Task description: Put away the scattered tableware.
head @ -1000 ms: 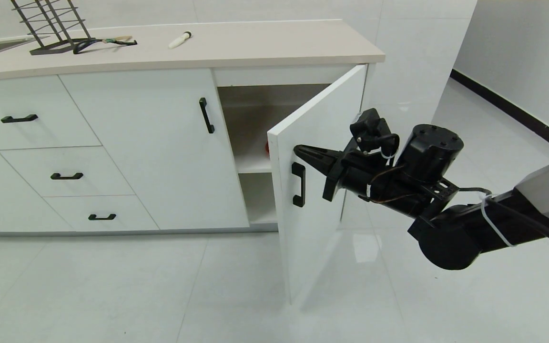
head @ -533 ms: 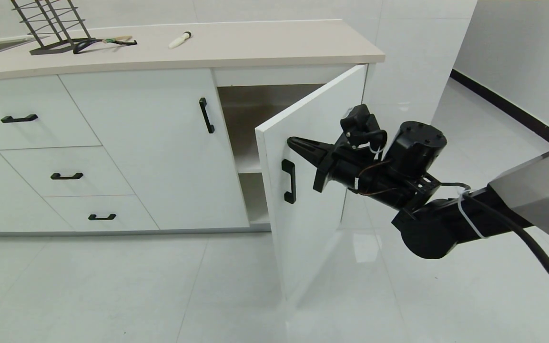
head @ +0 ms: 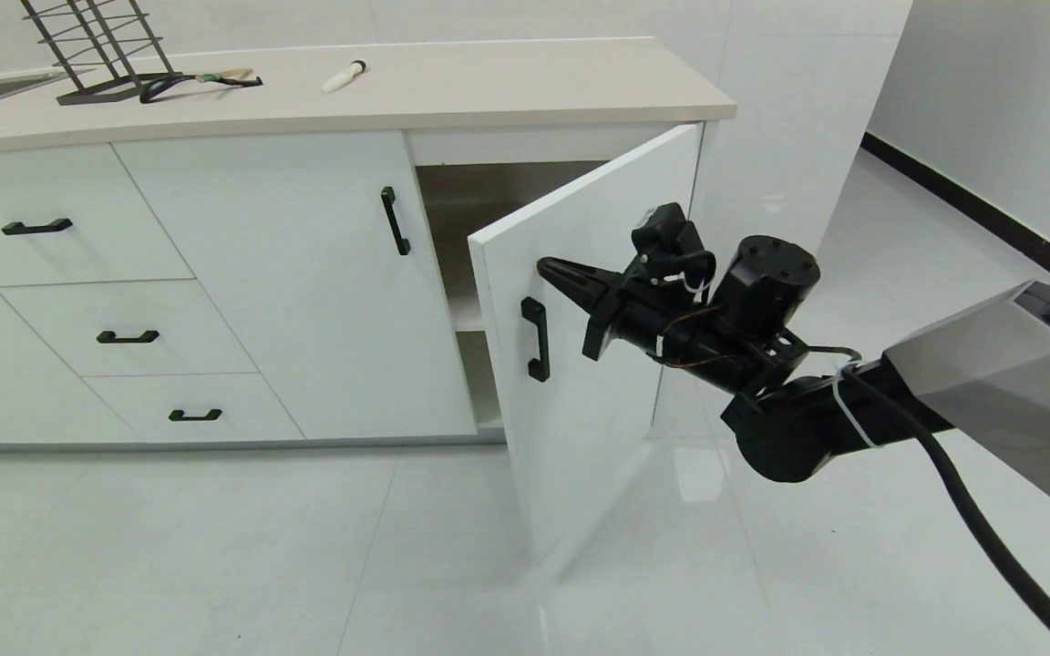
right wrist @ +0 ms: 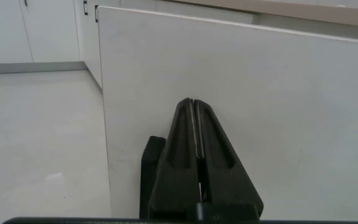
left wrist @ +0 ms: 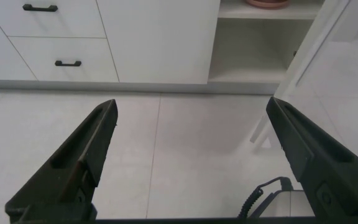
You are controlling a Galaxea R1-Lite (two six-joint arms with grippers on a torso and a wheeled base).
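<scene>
At the far left of the beige stone countertop [head: 507,87] stands a black wire rack [head: 92,41]. Just beside its base lies a black-handled utensil with a pale wooden end [head: 206,81]. A little further right, apart from it, lies a small white utensil with a dark tip [head: 344,76]. These 2 pieces of tableware rest loose on the top.

Below the top are 3 white drawers [head: 124,200] with black bar handles. Next comes a closed white cabinet door [head: 306,292] with a vertical black handle. To its right the cabinet compartment [head: 461,219] stands open, with 1 shelf across it. In the left wrist view a reddish-brown dish [left wrist: 267,3] sits on that shelf, mostly cut off by the frame edge.

The left gripper [left wrist: 191,109] hangs above the pale tiled floor [head: 169,547] in front of the cabinet. Its 2 fingers are spread wide, with nothing between them.

Further right, the open white door panel [head: 598,210] is swung part way out from its hinge side. A black door handle [head: 536,339] sits near its free edge. The right gripper [head: 550,271] is at the panel's outer face, just above and beside that handle. In the right wrist view its 2 fingers [right wrist: 182,137] are pressed together with only a thin seam between them. They grip nothing. The tip looks to be against the panel.
</scene>
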